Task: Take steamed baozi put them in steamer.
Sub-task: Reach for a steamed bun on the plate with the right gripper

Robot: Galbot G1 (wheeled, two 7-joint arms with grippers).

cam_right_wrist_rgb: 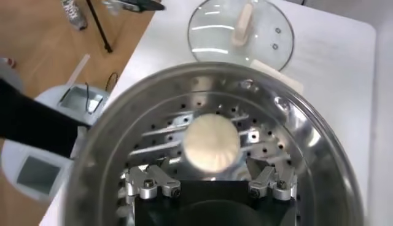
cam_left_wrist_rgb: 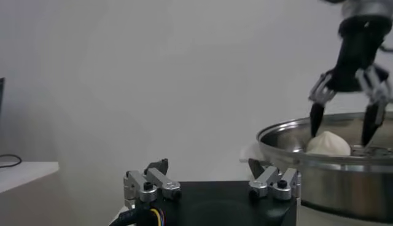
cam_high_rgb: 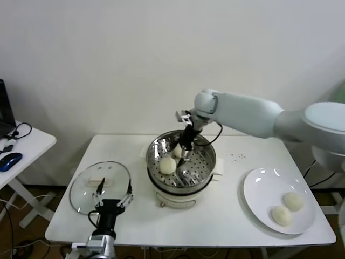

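The steamer [cam_high_rgb: 207,162] stands mid-table on its white base. It holds two baozi: one at the front left [cam_high_rgb: 167,165] and one farther back [cam_high_rgb: 176,151], partly behind my right gripper. My right gripper [cam_high_rgb: 185,155] hangs inside the pot, open. In the right wrist view its fingers [cam_right_wrist_rgb: 153,182] stand apart on either side of a baozi [cam_right_wrist_rgb: 210,142] that rests on the perforated tray [cam_right_wrist_rgb: 270,144]. The left wrist view shows the same baozi [cam_left_wrist_rgb: 328,143] in the steamer [cam_left_wrist_rgb: 319,169]. Two more baozi [cam_high_rgb: 292,200] [cam_high_rgb: 281,215] lie on the white plate [cam_high_rgb: 259,189]. My left gripper [cam_high_rgb: 110,203] is open and empty.
A glass lid [cam_high_rgb: 99,186] lies flat at the table's left, just ahead of my left gripper; it also shows in the right wrist view [cam_right_wrist_rgb: 239,31]. A side table with a blue mouse [cam_high_rgb: 9,161] stands at far left. A wall is close behind.
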